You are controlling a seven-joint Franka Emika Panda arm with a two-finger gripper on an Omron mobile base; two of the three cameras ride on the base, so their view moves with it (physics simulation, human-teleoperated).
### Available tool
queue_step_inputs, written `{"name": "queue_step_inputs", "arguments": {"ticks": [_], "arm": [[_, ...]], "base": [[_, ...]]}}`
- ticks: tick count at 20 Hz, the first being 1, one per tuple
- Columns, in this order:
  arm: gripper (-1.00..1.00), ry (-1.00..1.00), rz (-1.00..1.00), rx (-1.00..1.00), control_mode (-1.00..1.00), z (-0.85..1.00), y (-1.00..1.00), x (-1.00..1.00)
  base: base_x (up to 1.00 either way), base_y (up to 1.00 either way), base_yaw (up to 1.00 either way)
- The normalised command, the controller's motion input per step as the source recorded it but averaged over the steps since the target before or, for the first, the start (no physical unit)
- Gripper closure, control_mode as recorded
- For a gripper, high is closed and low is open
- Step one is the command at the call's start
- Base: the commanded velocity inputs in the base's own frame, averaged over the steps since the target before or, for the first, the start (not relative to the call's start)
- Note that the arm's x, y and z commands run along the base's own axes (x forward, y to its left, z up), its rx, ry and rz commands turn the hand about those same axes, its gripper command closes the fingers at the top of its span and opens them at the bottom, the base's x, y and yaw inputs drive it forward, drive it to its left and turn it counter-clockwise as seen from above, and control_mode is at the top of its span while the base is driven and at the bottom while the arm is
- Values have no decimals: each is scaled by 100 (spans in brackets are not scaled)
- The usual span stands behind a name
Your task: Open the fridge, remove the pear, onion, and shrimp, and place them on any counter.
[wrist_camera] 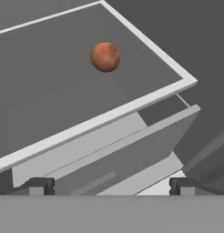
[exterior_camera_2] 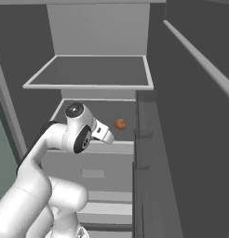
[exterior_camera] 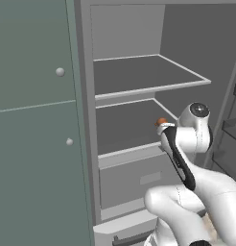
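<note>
The fridge (exterior_camera_2: 97, 32) stands open in front of me, its grey shelves bare except for the onion (wrist_camera: 105, 57), a small reddish-brown ball resting on the lower shelf (wrist_camera: 63, 91), toward the right side and back from the shelf's pale front edge. My pincer (wrist_camera: 109, 185) hangs with its jaws spread as wide as they go and has hold of nothing; one dark fingertip (wrist_camera: 40, 185) sits at each side of the hand view with clear space between them. The onion lies beyond the fingertips, farther into the fridge and well apart from them, roughly in line with the gap between them. From the right base view the onion (exterior_camera_2: 120, 123) sits just to the right of my hand (exterior_camera_2: 103, 134), near but not touching, at the shelf's right end close to the inner wall. From the left base view the onion (exterior_camera: 161, 121) peeks out just by the tip of my hand. Below the shelf is the closed drawer (exterior_camera: 134, 180). To the left of the fridge is a grey-green cabinet (exterior_camera: 33, 144) with round knobs.
</note>
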Motion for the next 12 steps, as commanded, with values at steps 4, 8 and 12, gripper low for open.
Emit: {"name": "queue_step_inputs", "arguments": {"ticks": [4,8,12], "arm": [[-100,0,-2,0,-100,-13,-31,56],[-100,0,-3,0,-100,-12,-34,47],[-100,0,-3,0,-100,-7,-20,45]], "base": [[0,0,0],[0,0,0],[0,0,0]]}}
